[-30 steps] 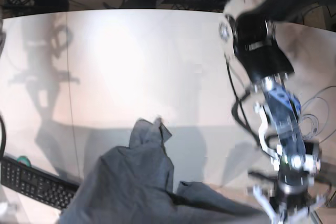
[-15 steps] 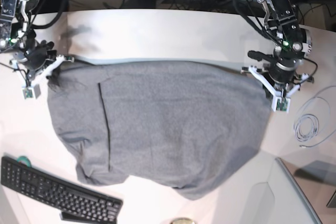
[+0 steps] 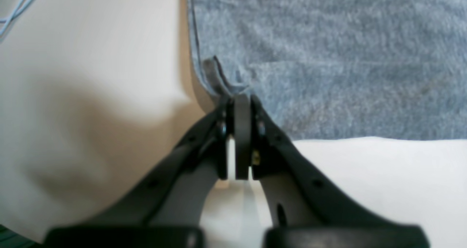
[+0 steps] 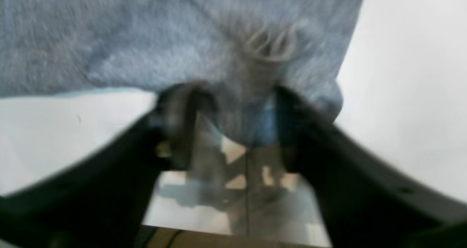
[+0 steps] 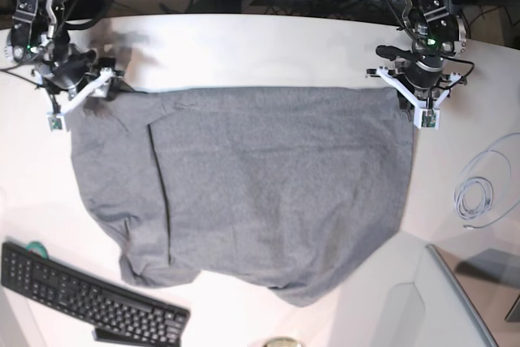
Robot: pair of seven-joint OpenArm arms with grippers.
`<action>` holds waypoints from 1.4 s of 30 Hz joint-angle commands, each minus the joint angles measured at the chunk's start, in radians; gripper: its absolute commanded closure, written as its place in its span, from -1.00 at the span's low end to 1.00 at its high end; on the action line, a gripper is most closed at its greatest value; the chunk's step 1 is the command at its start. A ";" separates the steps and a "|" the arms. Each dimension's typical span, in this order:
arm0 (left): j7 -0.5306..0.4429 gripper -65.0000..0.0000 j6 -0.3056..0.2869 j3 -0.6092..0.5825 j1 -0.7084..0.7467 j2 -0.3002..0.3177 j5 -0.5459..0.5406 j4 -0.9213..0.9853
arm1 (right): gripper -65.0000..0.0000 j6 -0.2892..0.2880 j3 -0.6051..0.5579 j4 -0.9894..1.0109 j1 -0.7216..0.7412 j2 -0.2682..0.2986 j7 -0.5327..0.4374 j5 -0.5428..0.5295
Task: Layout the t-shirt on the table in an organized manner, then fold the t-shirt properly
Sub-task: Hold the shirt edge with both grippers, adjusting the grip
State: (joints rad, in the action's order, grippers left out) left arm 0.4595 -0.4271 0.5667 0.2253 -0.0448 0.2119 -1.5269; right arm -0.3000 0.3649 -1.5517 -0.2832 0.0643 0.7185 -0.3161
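Note:
The grey t-shirt (image 5: 260,193) lies spread across the white table (image 5: 244,46), its straight edge toward the far side. My left gripper (image 5: 405,97) is at the shirt's far right corner. In the left wrist view it (image 3: 239,98) is shut on a small fold of the t-shirt's (image 3: 328,58) hem. My right gripper (image 5: 80,97) is at the far left corner. In the blurred right wrist view it (image 4: 237,105) stands open, jaws wide apart, with a bunch of t-shirt (image 4: 146,40) fabric lying between them.
A black keyboard (image 5: 81,294) lies at the near left, with a small green object (image 5: 34,247) beside it. A coiled pale cable (image 5: 475,197) rests at the right, and a grey slab (image 5: 463,298) fills the near right corner. Cables crowd the floor beyond the far edge.
The shirt, bunched a second ago, now lies spread. Both grippers have drawn its edge toward the table's far side. The right gripper's jaws have parted; the left stays shut on the hem.

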 commanded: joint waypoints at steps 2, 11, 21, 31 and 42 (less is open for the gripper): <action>-0.015 1.00 0.003 0.000 0.003 0.006 -0.006 -0.019 | -0.07 -0.003 0.056 -0.042 -0.006 -0.001 -0.018 -0.007; -0.021 -0.67 0.003 0.082 0.062 0.001 -0.019 -0.148 | -0.07 -0.005 0.084 -0.264 -0.012 0.033 -0.012 -0.001; -0.015 -0.78 0.003 0.026 0.154 0.041 -0.306 -0.251 | -0.07 -0.005 0.004 -0.232 0.012 0.059 -0.012 -0.002; -0.018 0.03 0.004 -0.041 -0.070 0.052 -0.101 0.032 | -0.07 -0.005 -0.042 -0.223 0.008 0.059 -0.012 -0.002; -0.020 0.03 0.004 -0.041 -0.163 0.089 -0.085 0.157 | -0.07 -0.005 -0.036 -0.223 -0.006 0.061 -0.012 -0.002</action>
State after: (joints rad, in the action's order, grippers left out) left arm 0.4591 -0.4232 0.5247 0.0715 0.0368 0.1310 -1.3544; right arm -0.3035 0.3225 -1.7599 -0.2966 0.1154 0.7280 -0.3096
